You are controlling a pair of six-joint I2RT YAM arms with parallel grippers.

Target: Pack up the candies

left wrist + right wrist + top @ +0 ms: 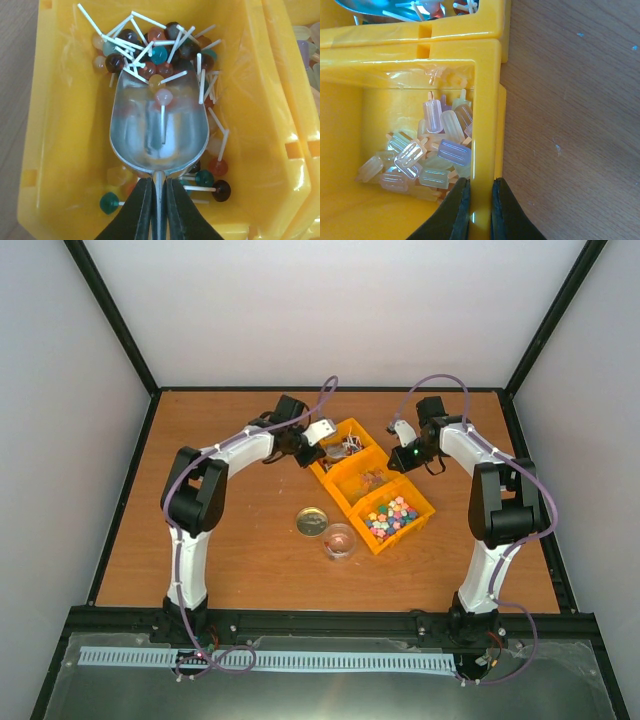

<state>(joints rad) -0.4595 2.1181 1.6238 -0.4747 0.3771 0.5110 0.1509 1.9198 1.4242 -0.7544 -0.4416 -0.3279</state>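
Observation:
The candies [159,54] in the far yellow bin [65,125] are small lollipops with white sticks and red, brown and teal heads. My left gripper [159,200] is shut on the handle of a metal scoop [145,130], whose bowl lies in this bin against the pile. One pale pink lollipop [163,96] lies in the bowl. In the top view the left gripper [318,443] is at the far bin [352,425]. My right gripper [480,200] is shut on the right wall of the middle bin [487,100], which holds pale popsicle-shaped candies [435,150].
Three yellow bins stand in a diagonal row; the near one [425,512] holds multicoloured candies. A round lid [311,522] and a small clear jar [340,541] stand on the wooden table in front of the bins. The right gripper [404,455] is beside the middle bin [345,487].

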